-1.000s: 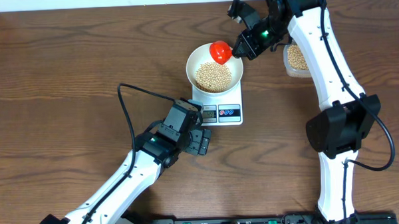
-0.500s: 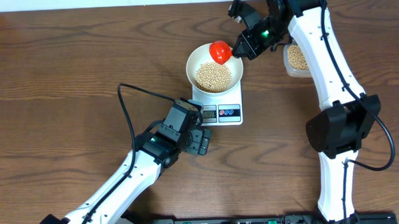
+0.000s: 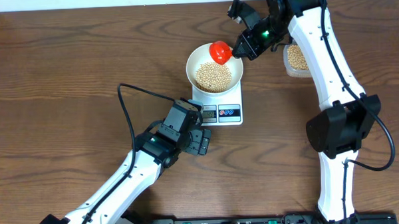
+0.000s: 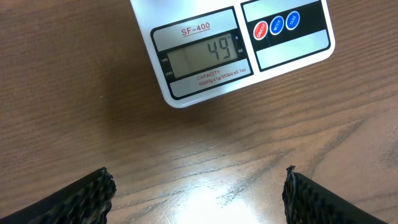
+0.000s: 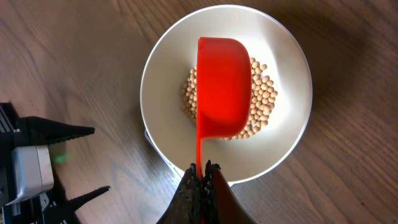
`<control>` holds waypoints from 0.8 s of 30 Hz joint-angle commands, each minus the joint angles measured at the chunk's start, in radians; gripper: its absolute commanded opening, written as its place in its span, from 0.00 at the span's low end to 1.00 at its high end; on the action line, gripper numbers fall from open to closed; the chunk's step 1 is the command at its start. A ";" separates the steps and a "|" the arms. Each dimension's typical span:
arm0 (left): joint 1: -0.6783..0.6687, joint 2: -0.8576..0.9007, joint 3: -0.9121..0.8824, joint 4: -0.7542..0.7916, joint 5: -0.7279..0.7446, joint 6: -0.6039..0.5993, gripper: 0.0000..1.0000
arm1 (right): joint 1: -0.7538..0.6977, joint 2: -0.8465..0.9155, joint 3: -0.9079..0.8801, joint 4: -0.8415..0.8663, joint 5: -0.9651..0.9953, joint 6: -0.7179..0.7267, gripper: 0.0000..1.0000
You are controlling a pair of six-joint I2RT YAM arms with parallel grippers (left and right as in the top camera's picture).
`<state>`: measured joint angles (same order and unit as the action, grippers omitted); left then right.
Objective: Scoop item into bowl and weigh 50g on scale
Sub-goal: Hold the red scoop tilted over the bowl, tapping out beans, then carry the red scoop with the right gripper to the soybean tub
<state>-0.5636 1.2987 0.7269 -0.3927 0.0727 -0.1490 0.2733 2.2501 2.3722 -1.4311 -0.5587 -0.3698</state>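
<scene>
Beans [image 3: 214,76] lie heaped in the middle of the white bowl [image 3: 196,57], which sits on the scale [image 3: 229,113] near the far edge of the table [image 3: 65,77], a little right of its middle. The wrist view from the right shows the pile [image 5: 264,99] partly covered by a red scoop [image 5: 224,84] above it.

The right gripper [image 3: 239,49] is clamped on the thin handle of the scoop [image 3: 219,52], its fingertips [image 5: 193,177] pinched together on the handle's end. The scoop's cup is over the inside of the bowl, on the side nearest the far edge. Whether it touches the beans or the rim [image 5: 155,81] cannot be told.

A clear tub [image 3: 295,59] holding more beans stands just right of the bowl, near the far edge and partly hidden by the right arm.

The left gripper [image 3: 199,142] sits low over the table just on the near side of the scale, its jaws spread wide and holding nothing. Its wrist view shows both black fingers [image 4: 81,199] at the bottom corners, with bare wood between them. The front of the scale [image 4: 186,93] fills the top of that view. The grey display [image 4: 202,54] reads 49, and round red and blue buttons [image 4: 275,23] sit to its right.
</scene>
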 commanded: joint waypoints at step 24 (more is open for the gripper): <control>0.004 -0.012 -0.002 -0.003 -0.005 0.010 0.89 | 0.206 -0.036 0.021 -0.016 0.509 0.011 0.01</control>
<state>-0.5636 1.2987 0.7269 -0.3927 0.0727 -0.1490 0.4679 2.2501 2.3722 -1.4498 -0.1455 -0.3824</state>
